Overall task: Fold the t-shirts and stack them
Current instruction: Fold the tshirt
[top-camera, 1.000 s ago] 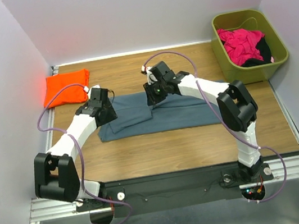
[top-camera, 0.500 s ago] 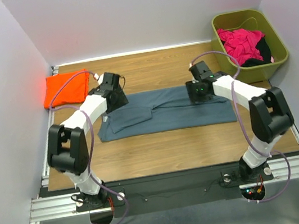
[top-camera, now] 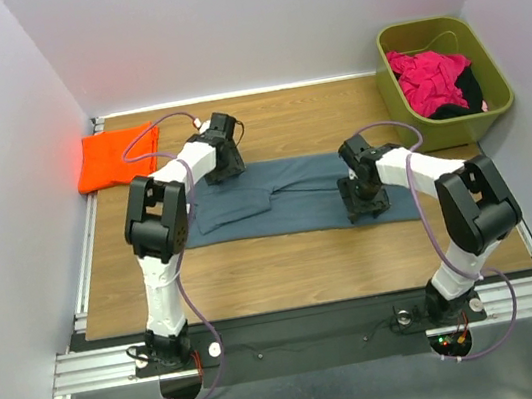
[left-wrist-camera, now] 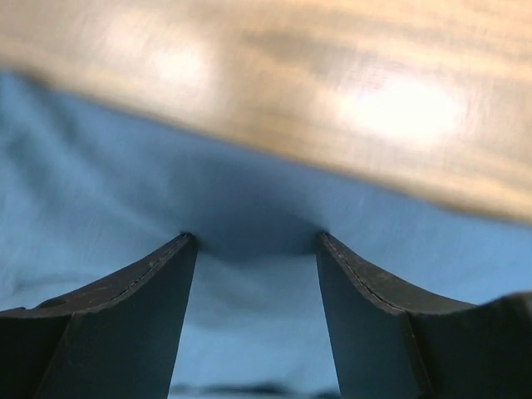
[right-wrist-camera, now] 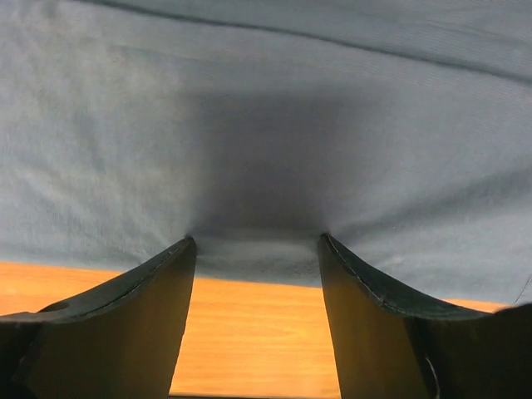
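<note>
blue-grey t-shirt [top-camera: 298, 210] part folded in a long strip, centre | orange t-shirt [top-camera: 117, 155] folded, far-left | bin [top-camera: 394, 98] far-right, clothes [top-camera: 432, 77] inside

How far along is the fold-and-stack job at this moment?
Done: the orange t-shirt lies folded in the far left corner. In hand: the blue-grey t-shirt lies as a long strip, with the left gripper at its far edge and the right gripper at its near edge, jaws open. Left: finish folding it and stack it with the orange one.
</note>
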Robot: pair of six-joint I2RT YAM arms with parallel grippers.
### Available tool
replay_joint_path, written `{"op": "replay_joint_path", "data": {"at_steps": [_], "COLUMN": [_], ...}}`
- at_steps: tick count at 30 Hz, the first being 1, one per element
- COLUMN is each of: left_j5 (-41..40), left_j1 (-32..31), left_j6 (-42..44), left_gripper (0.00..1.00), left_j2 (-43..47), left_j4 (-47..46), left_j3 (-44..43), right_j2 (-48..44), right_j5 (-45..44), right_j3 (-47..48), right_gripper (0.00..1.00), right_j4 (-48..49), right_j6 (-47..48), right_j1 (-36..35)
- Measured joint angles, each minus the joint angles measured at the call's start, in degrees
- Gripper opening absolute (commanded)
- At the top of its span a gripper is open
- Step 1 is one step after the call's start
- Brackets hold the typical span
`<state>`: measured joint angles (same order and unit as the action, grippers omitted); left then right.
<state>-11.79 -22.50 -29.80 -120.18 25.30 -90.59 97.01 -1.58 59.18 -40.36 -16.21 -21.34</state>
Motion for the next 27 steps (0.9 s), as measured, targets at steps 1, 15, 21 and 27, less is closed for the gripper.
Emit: {"op": "replay_joint_path", "data": {"at_steps": [1,15,21,27], "left_j5": [0.0,3.0,10.4,7.6], "left_j1": [0.1,2.0,2.1,2.1], "left_j6": [0.3,7.9,10.7,11.9], "left_gripper": [0.71,0.75,0.84,0.84], "left_j2": [-1.2,-24.7,-26.2,-14.5], "left_j4": [0.3,9.7,1.2,-5.2], "left_j3": [-1.5,-40.4,-41.1,-23.8], "right_j2": [0.1,9.5,17.0,13.2], "right_j5": [0.5,20.3,24.5,17.0], "right_j3": [0.1,10.8,22.1,23.8], "right_gripper": [0.67,0.68,0.68,0.67], "right_j4": [-0.4,-6.4,-4.7,-3.2], "right_j6": [0.1,-3.7,-4.0,-2.1], "right_j1": [-0.2,-25.2,-31.4,-29.6]}}
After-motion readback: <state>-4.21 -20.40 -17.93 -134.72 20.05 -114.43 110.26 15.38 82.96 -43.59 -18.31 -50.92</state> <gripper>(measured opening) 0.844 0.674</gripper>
